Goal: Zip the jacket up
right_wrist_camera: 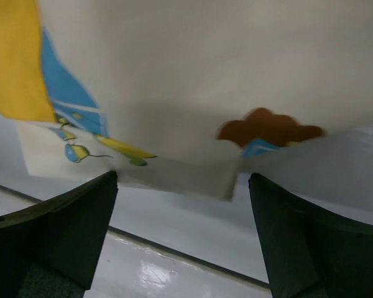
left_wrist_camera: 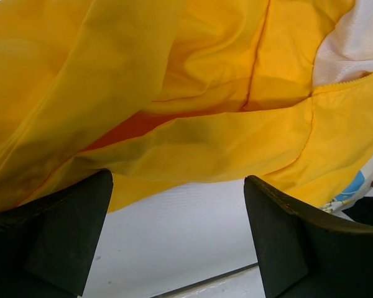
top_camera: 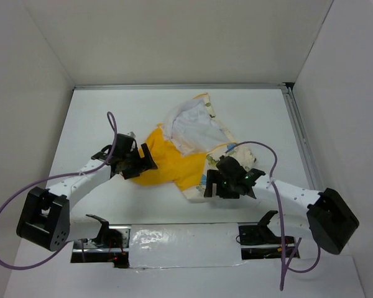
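Note:
The jacket [top_camera: 186,146] lies crumpled in the middle of the table, yellow hood and lining toward the near left, cream printed fabric behind and at the near right. My left gripper [top_camera: 143,162] is open at the yellow fabric's left edge; in the left wrist view the yellow lining [left_wrist_camera: 193,112] hangs just beyond the open fingers [left_wrist_camera: 68,230], with bare table between them. My right gripper [top_camera: 219,185] is open at the jacket's near right corner; the right wrist view shows the cream printed hem [right_wrist_camera: 193,167] just past the open fingers [right_wrist_camera: 298,236]. The zipper slider is not visible.
The white table [top_camera: 93,124] has raised walls on the left, back and right. A metal rail [top_camera: 298,130] runs along its right edge. A taped strip [top_camera: 180,239] lies at the near edge between the arm bases. Purple cables loop from both arms.

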